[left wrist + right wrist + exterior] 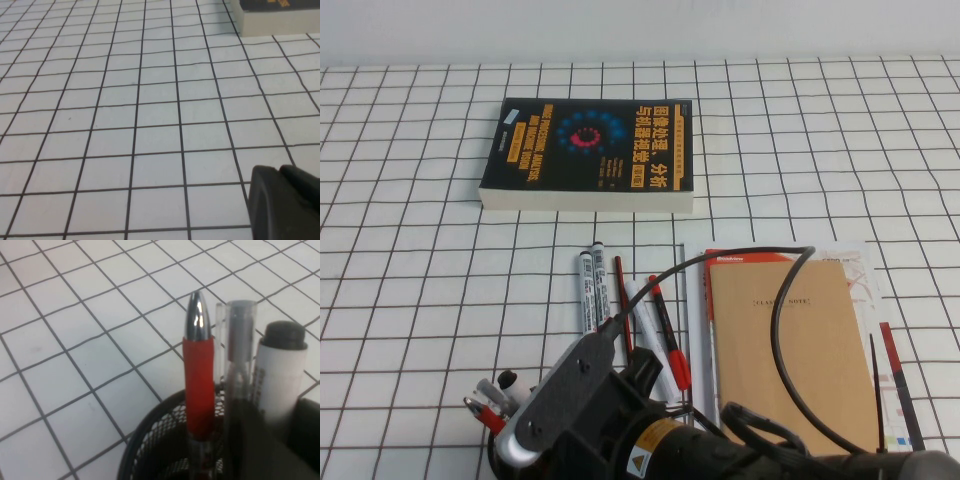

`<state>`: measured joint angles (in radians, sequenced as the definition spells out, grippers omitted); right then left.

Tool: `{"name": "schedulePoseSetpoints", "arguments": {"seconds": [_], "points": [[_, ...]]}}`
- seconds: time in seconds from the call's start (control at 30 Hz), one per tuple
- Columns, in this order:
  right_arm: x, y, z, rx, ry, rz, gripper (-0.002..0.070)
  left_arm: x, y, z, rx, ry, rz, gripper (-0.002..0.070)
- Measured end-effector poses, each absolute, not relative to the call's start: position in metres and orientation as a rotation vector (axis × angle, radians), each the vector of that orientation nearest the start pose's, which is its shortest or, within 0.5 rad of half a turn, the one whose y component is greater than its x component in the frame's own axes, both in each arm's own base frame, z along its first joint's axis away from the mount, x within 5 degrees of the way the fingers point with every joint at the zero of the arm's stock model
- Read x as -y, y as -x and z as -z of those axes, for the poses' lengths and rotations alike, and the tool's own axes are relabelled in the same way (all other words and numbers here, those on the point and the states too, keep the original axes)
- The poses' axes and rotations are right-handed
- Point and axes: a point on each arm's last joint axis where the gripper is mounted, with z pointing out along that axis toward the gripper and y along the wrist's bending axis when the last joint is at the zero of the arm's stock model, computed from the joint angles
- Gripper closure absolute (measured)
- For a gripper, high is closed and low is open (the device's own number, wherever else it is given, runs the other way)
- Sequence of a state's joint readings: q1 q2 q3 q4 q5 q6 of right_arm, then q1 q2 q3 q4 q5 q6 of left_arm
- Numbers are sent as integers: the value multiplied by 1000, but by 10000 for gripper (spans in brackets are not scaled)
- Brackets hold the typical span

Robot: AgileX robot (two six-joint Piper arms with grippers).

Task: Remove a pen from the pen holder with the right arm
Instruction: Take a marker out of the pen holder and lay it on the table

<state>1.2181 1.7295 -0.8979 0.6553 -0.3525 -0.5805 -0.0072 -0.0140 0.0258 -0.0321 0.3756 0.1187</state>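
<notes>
Black wire mesh: pen holder at lower left of the high frame, standing on the white gridded desk. Loaded upright with a red-gripped pen, a clear pen and a white marker. Ends up and proud of the rim, presumably for lifting straight out from above.

Right hand brought in directly over the holder and close against the pens, judged ready for the take. Seen only as a dark blur beside the marker. Degree of opening not determinable; no grip on any pen confirmed.

Left hand parked low over bare desk, well apart from the work and not in the high frame. Opening likewise not determinable.

Hidden: most of the holder under the right arm in the high frame, and the pen barrels below the rim. Intended pen unclear.
</notes>
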Motion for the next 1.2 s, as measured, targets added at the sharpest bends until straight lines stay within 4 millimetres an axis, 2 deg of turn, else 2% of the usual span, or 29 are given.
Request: {"name": "schedulePoseSetpoints", "arguments": {"seconds": [0.2, 0.57, 0.8, 0.9, 1.03, 1.2], "points": [[-331, -141, -209, -1790, 1030, -593, 549, 1, -52, -171, -1868, -98, -45, 680], [-313, -134, -265, -1663, 976, -653, 549, 1, -52, -171, -1868, -98, -45, 680], [-293, -137, -302, -1610, 919, -656, 549, 1, -52, -171, -1868, -98, -45, 680], [-283, -153, -322, -1630, 887, -681, 549, 1, -52, -171, -1868, -98, -45, 680], [-265, -186, -341, -1706, 779, -719, 549, 1, -52, -171, -1868, -98, -45, 680], [-246, -222, -354, -1853, 635, -783, 549, 1, -52, -171, -1868, -98, -45, 680]]}}
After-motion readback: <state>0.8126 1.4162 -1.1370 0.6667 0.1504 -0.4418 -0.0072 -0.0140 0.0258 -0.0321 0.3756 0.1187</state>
